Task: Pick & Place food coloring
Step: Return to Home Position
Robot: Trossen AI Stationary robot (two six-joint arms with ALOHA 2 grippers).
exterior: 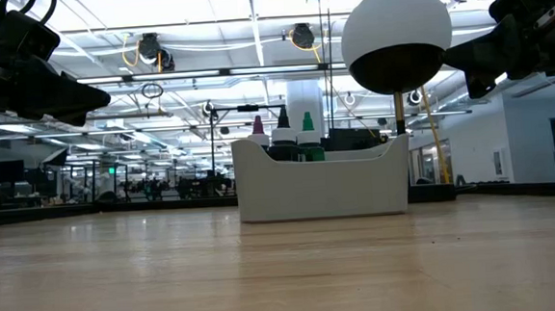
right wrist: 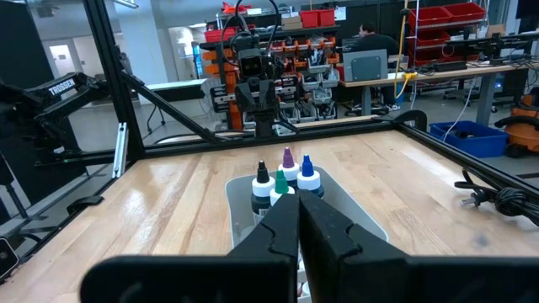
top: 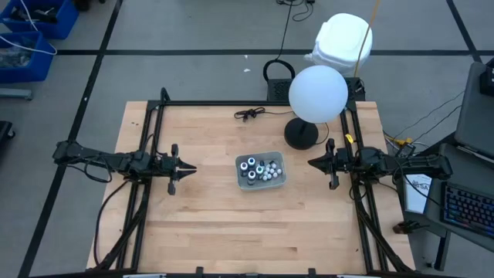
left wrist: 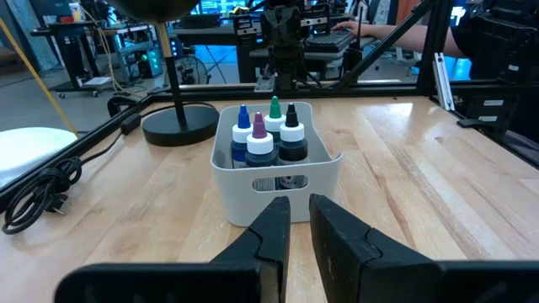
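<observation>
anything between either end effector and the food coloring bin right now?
Nothing visible. Only bare tabletop lies between the left end effector and the gray bin holding the food coloring, same for the right end effector. The lamp base stands off that line.

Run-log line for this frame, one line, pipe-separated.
food coloring bottles: in gray bin | left hand: left of bin, clear, empty | right hand: right of bin, shut, empty | bottles outside bin: none seen
</observation>
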